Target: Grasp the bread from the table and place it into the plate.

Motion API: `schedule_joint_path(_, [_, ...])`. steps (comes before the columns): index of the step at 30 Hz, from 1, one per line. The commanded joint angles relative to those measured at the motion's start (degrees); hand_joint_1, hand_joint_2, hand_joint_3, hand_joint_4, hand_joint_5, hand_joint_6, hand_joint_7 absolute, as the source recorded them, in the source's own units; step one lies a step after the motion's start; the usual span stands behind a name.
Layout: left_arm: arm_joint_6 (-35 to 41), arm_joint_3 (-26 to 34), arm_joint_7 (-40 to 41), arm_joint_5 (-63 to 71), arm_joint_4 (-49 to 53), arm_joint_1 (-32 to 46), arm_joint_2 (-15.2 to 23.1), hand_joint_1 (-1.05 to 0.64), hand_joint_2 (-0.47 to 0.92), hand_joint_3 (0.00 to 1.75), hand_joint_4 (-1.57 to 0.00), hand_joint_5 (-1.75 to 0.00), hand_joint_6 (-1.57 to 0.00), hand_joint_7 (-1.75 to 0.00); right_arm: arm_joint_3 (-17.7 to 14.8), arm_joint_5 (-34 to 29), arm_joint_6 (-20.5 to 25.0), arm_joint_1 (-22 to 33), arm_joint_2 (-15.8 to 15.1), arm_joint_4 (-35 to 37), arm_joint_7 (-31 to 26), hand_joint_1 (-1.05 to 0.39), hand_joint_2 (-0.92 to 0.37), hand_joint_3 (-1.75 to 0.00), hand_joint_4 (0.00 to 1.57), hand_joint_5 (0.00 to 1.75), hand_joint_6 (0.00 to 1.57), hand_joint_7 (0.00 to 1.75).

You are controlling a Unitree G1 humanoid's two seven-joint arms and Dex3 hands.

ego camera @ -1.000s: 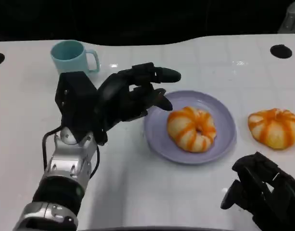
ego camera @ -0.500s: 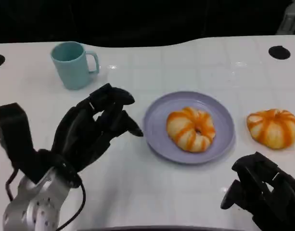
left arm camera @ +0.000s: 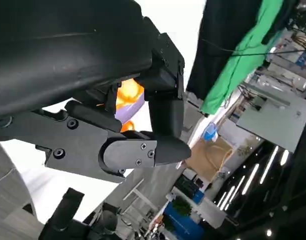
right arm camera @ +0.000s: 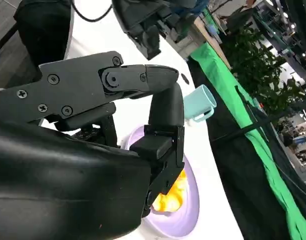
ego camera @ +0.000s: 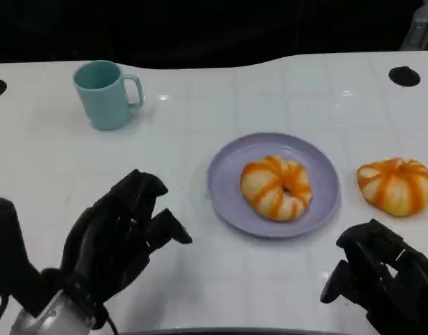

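Note:
An orange-striped bread (ego camera: 276, 187) lies on the lilac plate (ego camera: 224, 195) at the table's middle. A second, similar bread (ego camera: 396, 184) sits on the table right of the plate. My left hand (ego camera: 116, 237) hangs at the near left, well clear of the plate, fingers loosely apart and holding nothing. My right hand (ego camera: 381, 283) rests at the near right, in front of the second bread, also empty. Past the left hand's fingers (left arm camera: 162, 115), the left wrist view catches a bit of bread (left arm camera: 129, 95). The right wrist view shows bread (right arm camera: 172, 197) on the plate (right arm camera: 185, 220).
A teal mug (ego camera: 103, 93) stands at the far left, also in the right wrist view as the mug (right arm camera: 198, 102). Dark round holes (ego camera: 404, 75) mark the table's far corners. The table's back edge runs along a dark background.
My left hand has drawn back from beside the plate toward the near left. The bread stays on the plate. The right hand has not moved.

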Motion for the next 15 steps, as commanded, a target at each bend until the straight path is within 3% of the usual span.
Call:
schedule_joint_path(1, [3.0, 0.5, 2.3, -2.6, -2.9, 3.0, -0.1, -0.53, 0.92, 0.49, -0.68, -1.75, -0.43, -1.71, -0.5, 0.2, -0.3, 0.0, -1.0, -0.5, 0.1, -0.52, -0.92, -0.28, 0.53, 1.73, 0.49, 1.41])
schedule_joint_path(15, [3.7, -0.9, 2.8, -1.6, -4.4, 5.8, 1.0, -0.55, 0.92, 0.48, -0.71, -1.75, -0.46, -1.75, -0.7, 0.2, -0.2, -0.2, -1.4, -0.6, 0.1, -0.51, -0.92, -0.29, 0.53, 1.74, 0.48, 1.43])
